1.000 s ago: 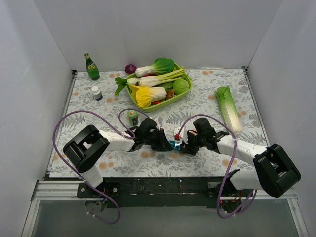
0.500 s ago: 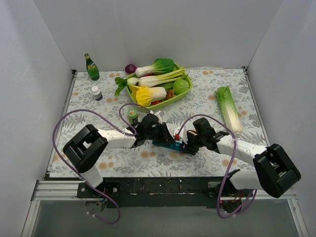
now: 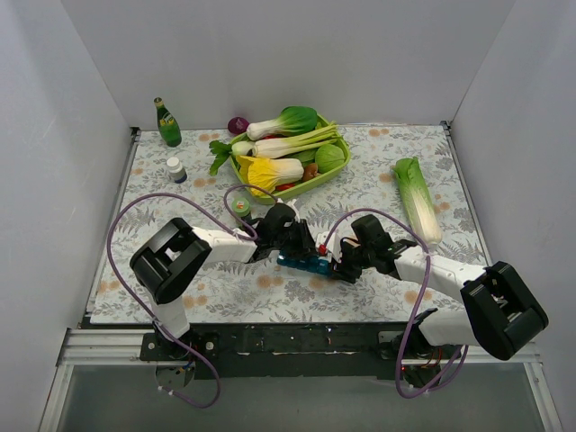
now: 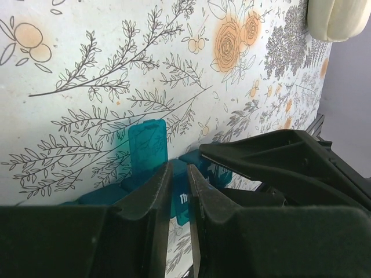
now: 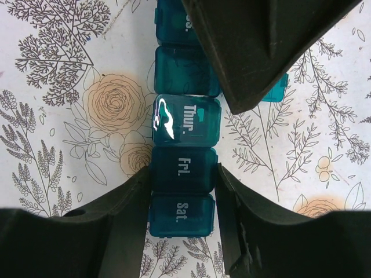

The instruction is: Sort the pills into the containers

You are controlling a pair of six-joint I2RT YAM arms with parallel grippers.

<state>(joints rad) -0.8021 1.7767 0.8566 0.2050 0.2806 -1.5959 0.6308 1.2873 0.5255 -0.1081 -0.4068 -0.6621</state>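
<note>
The containers (image 3: 301, 263) are a teal strip of lidded compartments lying on the flowered cloth between my grippers. In the right wrist view the strip (image 5: 184, 119) reads Thur., Fri., Sat. My right gripper (image 5: 182, 174) is shut on its Fri. compartment, one finger on each side; it also shows in the top view (image 3: 339, 267). My left gripper (image 4: 179, 168) has its fingers almost together just above the Thur. lid (image 4: 181, 200), and shows from above (image 3: 300, 245). One lid (image 4: 148, 145) stands open beside it. No loose pills show.
A small green-capped bottle (image 3: 241, 209) stands just behind the left gripper. A white pill bottle (image 3: 176, 169) and a green glass bottle (image 3: 166, 123) are at the back left. The lime basket of vegetables (image 3: 286, 153) is at the back. A cabbage (image 3: 417, 198) lies on the right.
My left gripper has moved back and to the right, off the strip's left part, which now shows. The left arm's elbow has swung rightward. The right gripper has held still.
</note>
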